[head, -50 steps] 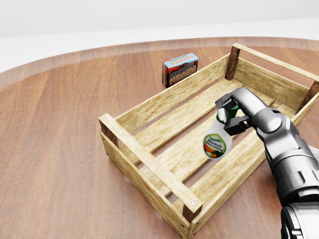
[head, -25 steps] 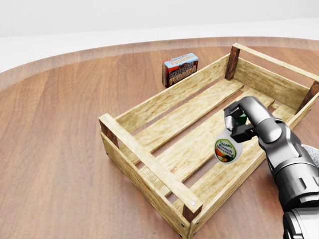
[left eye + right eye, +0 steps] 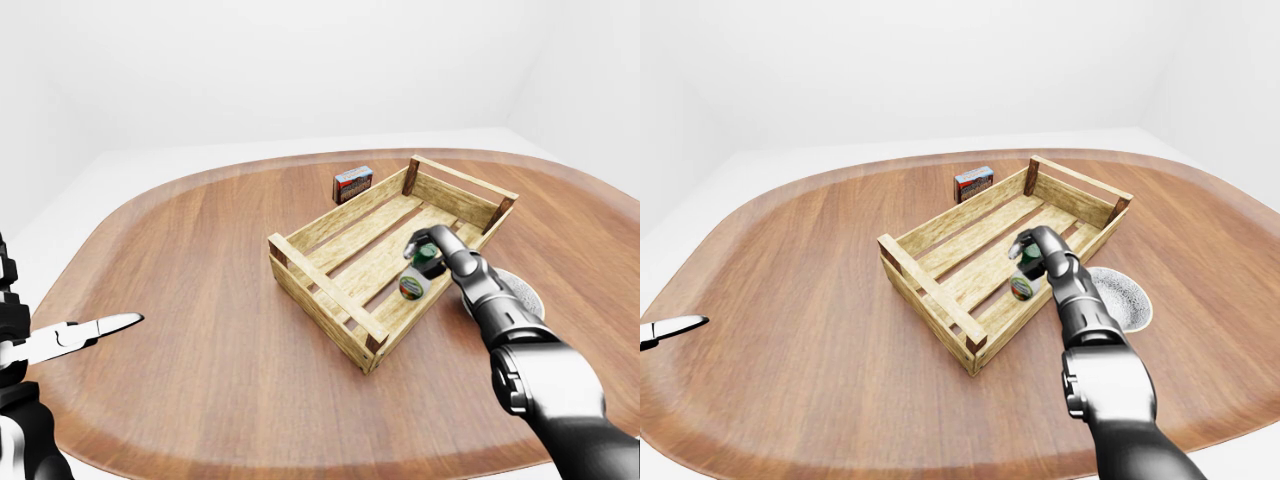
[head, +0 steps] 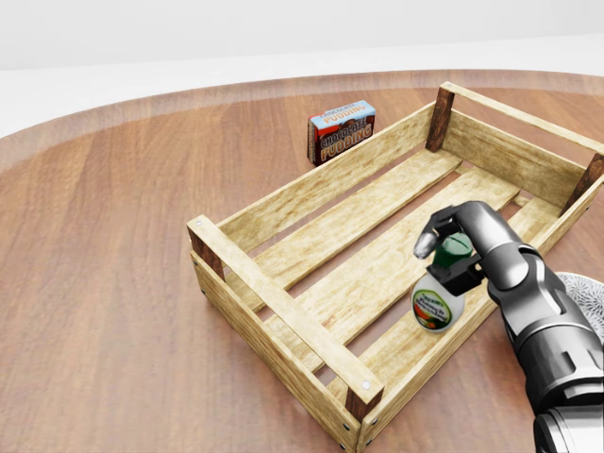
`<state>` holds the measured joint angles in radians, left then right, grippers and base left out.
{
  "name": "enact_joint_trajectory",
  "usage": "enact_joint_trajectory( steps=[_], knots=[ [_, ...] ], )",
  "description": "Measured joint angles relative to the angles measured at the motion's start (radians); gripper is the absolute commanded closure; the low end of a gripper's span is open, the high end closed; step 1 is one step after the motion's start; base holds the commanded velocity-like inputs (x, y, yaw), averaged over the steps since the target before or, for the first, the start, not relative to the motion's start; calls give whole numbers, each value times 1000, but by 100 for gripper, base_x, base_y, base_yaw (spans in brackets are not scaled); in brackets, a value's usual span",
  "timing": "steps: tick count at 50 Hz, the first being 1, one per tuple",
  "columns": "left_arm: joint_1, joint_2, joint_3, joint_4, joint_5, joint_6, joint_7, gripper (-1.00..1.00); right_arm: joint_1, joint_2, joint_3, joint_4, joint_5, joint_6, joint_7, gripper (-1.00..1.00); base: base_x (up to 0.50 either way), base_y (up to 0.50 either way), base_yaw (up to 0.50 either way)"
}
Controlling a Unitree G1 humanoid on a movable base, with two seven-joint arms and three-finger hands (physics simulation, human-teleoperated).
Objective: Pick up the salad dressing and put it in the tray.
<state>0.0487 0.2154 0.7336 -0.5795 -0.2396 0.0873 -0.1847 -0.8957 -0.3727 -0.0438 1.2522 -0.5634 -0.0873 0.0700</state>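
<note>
The salad dressing (image 4: 434, 307), a white bottle with a green cap and a green-and-orange label, is nearly upright inside the tray (image 4: 283, 203), a slatted wooden crate, close to the crate's right-hand long wall in the head view. My right gripper (image 4: 444, 260) comes in from the lower right and is opening around the bottle's cap. The bottle's base is at or just above the slats; I cannot tell whether it touches. My left gripper (image 3: 100, 328) hangs far off at the left edge of the left-eye view, fingers stretched out, open and holding nothing.
A chocolate pudding box (image 4: 342, 131) stands on the wooden table just beyond the crate's far long wall. A round grey speckled disc (image 3: 1120, 300) lies on the table right of the crate, under my right forearm.
My right hand has come down and toward the lower right with the bottle. The bottle has gone from hanging tilted above the slats to nearly upright low in the crate.
</note>
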Motion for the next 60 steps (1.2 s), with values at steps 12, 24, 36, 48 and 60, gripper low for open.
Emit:
enact_joint_trajectory(
  steps=[12,24,36,48,60],
  knots=[
    [0,-2,-1,-1,2,0,-2,-100,11,4,-4,3,-17,0,-16,-100,0,0,0],
    [-1,-2,-6,5,3,0,-3,-100,10,5,-5,0,-22,0,-15,-100,0,0,0],
    [-2,-4,-14,3,6,0,-2,-100,-20,-3,-3,-39,-33,0,13,-100,0,0,0],
    [-1,-5,-16,-2,5,0,-2,-100,-54,-8,-7,-168,-48,1,78,-100,0,0,0],
    [-2,-6,-16,-10,5,0,-4,-100,-63,-2,-19,-436,-78,77,197,-100,0,0,0]
  ],
)
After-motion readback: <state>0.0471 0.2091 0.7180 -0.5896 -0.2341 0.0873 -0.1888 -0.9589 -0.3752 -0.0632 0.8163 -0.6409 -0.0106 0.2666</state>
